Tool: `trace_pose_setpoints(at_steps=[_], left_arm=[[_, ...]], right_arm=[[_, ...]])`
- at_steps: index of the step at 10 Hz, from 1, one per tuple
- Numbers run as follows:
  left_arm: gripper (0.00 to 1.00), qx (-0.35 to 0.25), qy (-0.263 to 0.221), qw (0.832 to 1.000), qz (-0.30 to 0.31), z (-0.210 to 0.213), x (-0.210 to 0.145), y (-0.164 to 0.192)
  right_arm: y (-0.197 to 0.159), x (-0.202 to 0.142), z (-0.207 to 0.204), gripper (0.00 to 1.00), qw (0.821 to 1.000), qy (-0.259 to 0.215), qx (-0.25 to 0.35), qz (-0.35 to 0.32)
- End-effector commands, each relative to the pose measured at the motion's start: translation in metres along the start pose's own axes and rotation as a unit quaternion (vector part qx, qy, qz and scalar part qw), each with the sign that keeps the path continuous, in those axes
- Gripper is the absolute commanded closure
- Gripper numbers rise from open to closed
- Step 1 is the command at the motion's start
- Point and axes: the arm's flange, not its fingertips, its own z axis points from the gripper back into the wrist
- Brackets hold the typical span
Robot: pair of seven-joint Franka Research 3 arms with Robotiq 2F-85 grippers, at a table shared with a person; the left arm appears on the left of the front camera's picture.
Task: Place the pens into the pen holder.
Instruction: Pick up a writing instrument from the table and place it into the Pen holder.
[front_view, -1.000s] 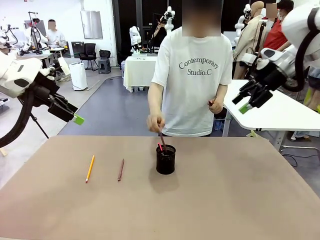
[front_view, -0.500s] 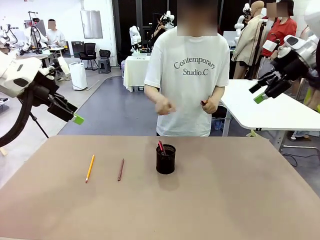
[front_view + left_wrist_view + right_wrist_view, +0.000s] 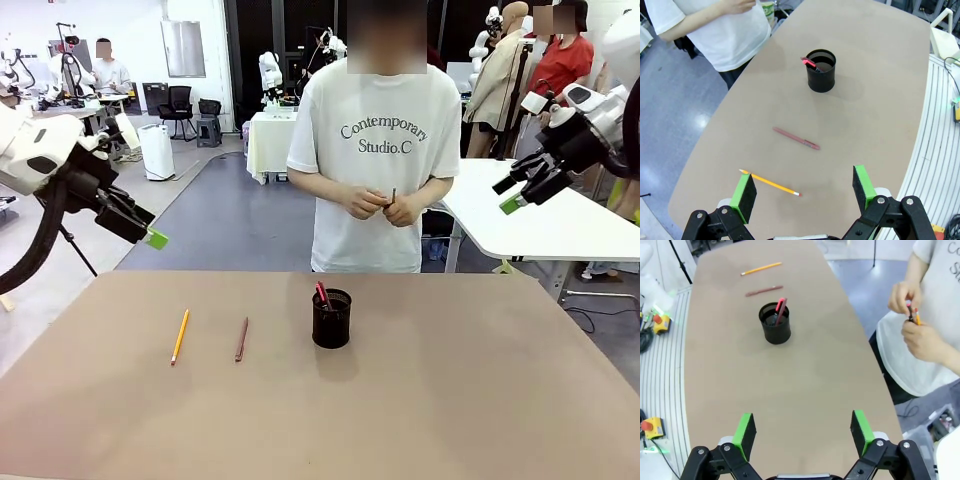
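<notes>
At far left the left gripper [image 3: 150, 233] hangs spread and empty. On the bench [image 3: 480, 400], lower left, a yellow-orange pencil [image 3: 180, 337] and a reddish-brown pen [image 3: 241, 340] lie flat, apart, easy to pinch. At centre a pinkish-red pen [image 3: 321, 293] leans inside the black mesh cup [image 3: 331, 320]. At upper right the right gripper [image 3: 507, 196] is spread, holding nothing.

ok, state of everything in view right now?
yellow pen: flat on table
brown pen: flat on table
pink pen: in holder, leaning
holder: upright on table
left gripper: open, empty
right gripper: open, empty
hands: together, holding thin sticks
</notes>
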Motion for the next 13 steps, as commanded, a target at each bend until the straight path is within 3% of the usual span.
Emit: trace_pose_setpoints(at_steps=[1, 13], left_arm=[[0.00, -0.002, -0.004, 1.000, 0.003, 0.0007, 0.0000, 0.0000], [0.00, 0.000, 0.000, 1.000, 0.000, 0.0000, 0.0000, 0.0000]], right_arm=[[0.0011, 0.0034, 0.0050, 0.00, 1.000, 0.006, 0.000, 0.004], [0.0011, 0.0034, 0.0050, 0.00, 1.000, 0.006, 0.000, 0.004]])
